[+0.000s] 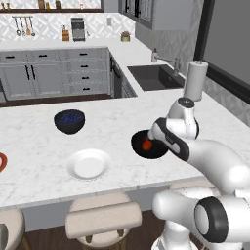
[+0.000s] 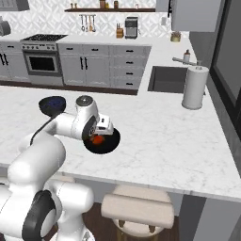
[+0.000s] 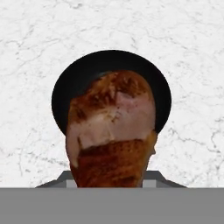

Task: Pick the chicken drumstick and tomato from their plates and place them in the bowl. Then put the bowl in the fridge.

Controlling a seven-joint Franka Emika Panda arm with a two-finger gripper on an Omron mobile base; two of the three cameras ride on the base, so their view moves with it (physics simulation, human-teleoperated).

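The chicken drumstick (image 3: 111, 131) hangs pinched in the gripper (image 3: 112, 186) directly above the black bowl (image 3: 70, 87), where the tomato (image 1: 146, 144) already lies. To finish this step well, the robot should lower until the meat is just over the bowl's floor, beside the tomato, then spread the fingers so nothing bounces out. The drumstick is roasted brown with a paler pink patch across its middle. The bowl sits on the marble counter (image 1: 39, 141), near the empty white plate (image 1: 89, 164) and the blue bowl (image 1: 69, 120).
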